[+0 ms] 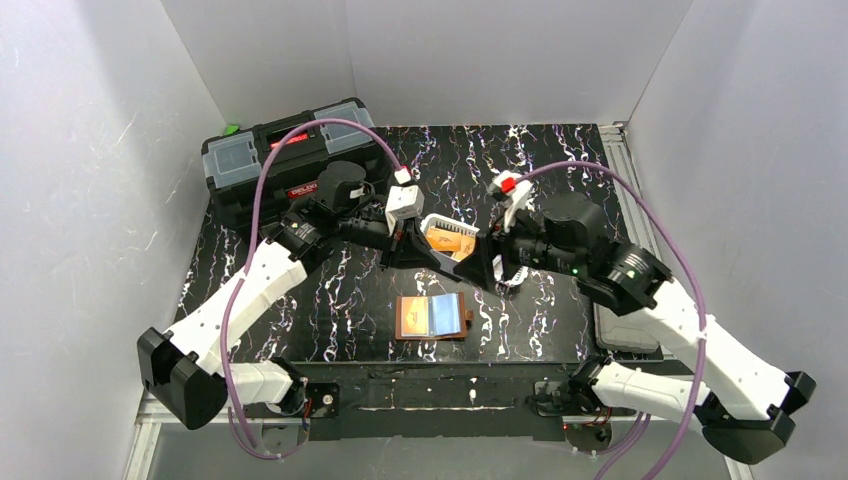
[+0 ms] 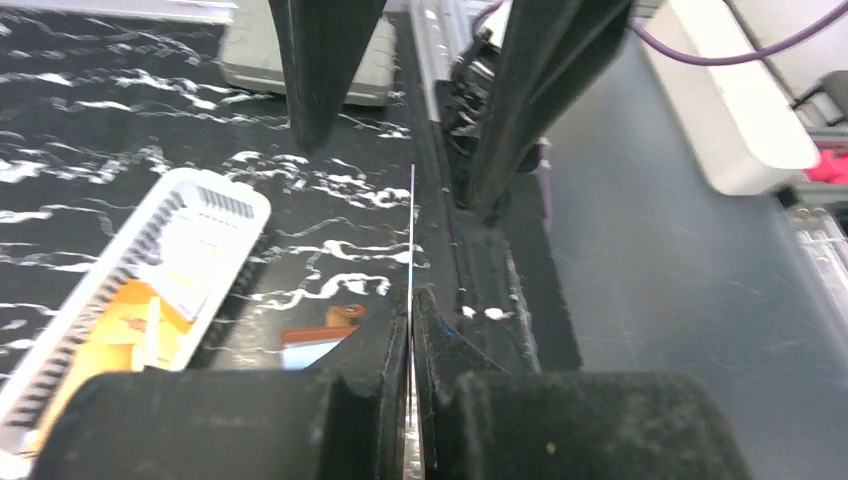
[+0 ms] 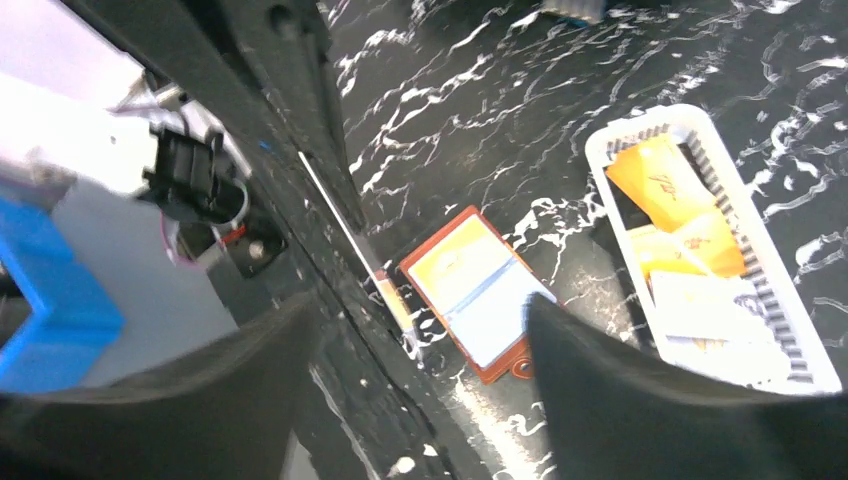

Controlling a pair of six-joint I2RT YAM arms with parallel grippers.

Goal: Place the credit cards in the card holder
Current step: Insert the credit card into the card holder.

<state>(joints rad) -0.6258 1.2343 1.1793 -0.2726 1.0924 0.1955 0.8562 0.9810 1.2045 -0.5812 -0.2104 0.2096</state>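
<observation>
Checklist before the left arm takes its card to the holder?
1. Left gripper shut on the card: ok.
2. Right gripper open, fingers apart from the card: ok.
3. Card holder lying open, sleeves up: ok.
4. Free sleeve in the card holder: cannot tell.
5. Card straight in the grip: cannot tell, since it shows only edge-on.

Brown leather on the card holder (image 3: 475,290), clear glossy sleeves inside. Matt white plastic for the basket (image 3: 775,300), shiny orange for the credit cards (image 3: 660,180), glossy marbling on the table (image 1: 340,300).
</observation>
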